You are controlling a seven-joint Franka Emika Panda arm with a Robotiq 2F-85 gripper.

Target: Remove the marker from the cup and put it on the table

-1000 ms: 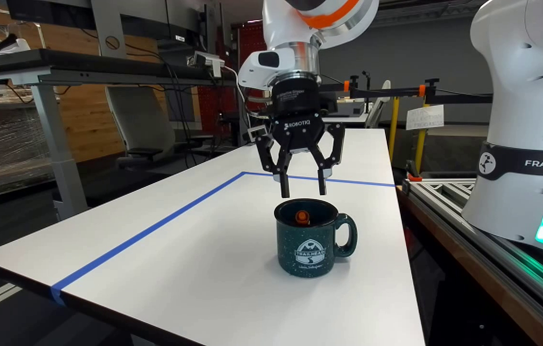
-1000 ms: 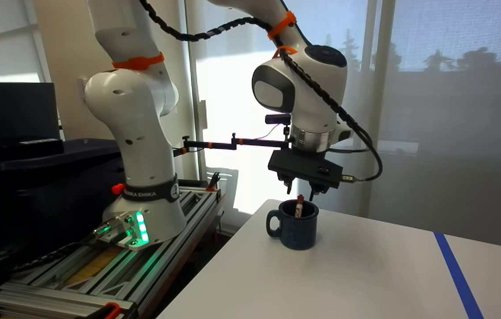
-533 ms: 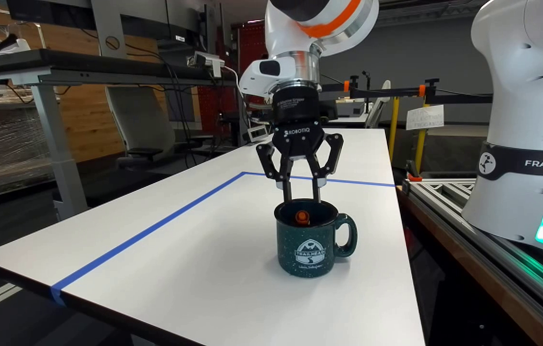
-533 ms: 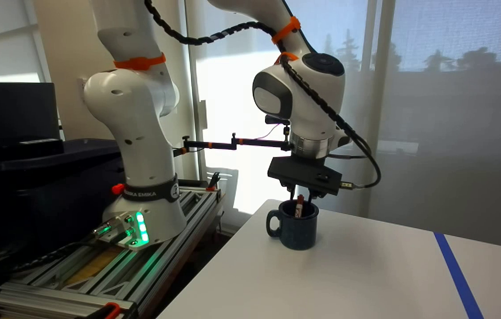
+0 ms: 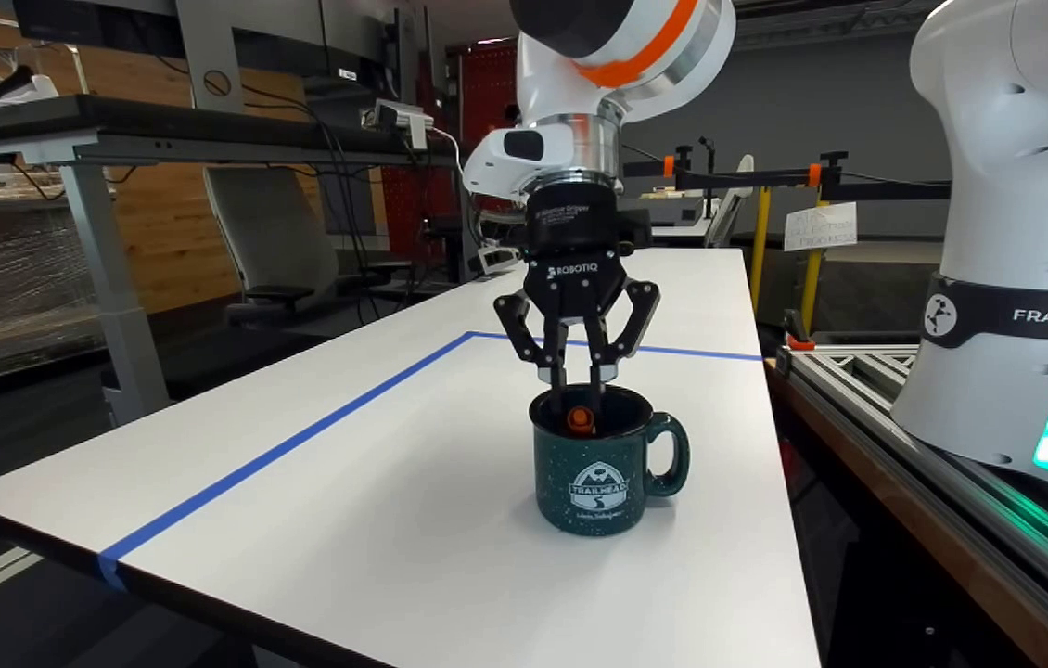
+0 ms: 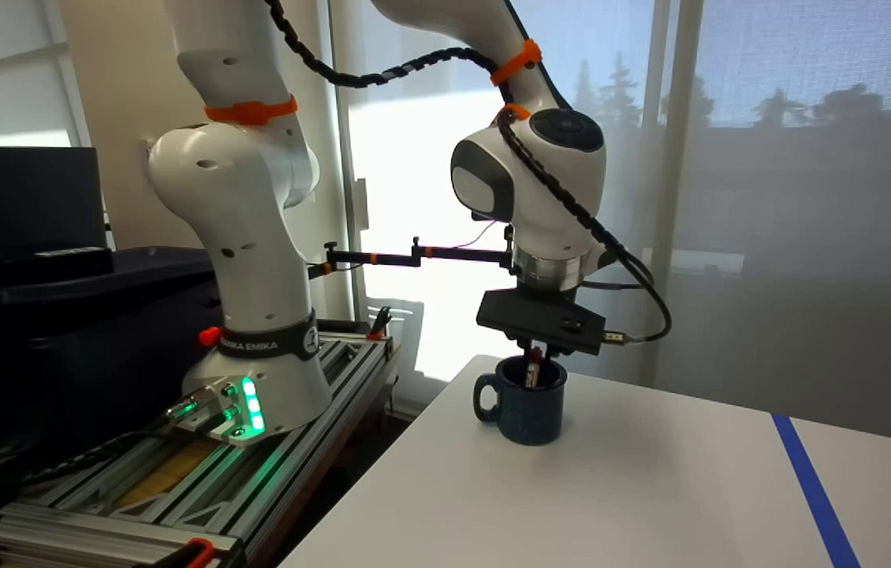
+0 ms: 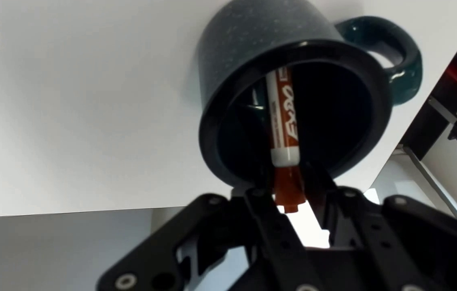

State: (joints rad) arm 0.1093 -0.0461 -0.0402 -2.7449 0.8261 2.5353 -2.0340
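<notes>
The white table [image 5: 348,520] has a blue tape line [image 5: 292,444] bending across it, probably to bound the working area. From beside the long edge, the arm [image 6: 240,197] bends over so that the gripper [image 5: 577,404] points down, which suits a lift out of a deep opening. The cup [image 5: 598,464] stands upright toward the corner where that edge meets the short one, set in from both; its handle [image 5: 682,455] faces the long edge, which I judge helps by keeping the loop out of the way. The fingers [image 5: 556,394] dip just inside the rim [image 7: 313,51] with a narrow gap between them, set to either side of the marker [image 7: 285,137]; whether they press on it I cannot tell. Going for its upper end makes sense, I judge, because little else clears the mouth. The marker stands in the cup, not on the table: its long axis runs steeply, leaning so that the red-orange cap [image 7: 288,184] points up and toward the short edge, while the printed barrel [image 7: 281,109] runs down into the dark, its lower tip hidden. That lean probably comes from resting against the inner wall.
</notes>
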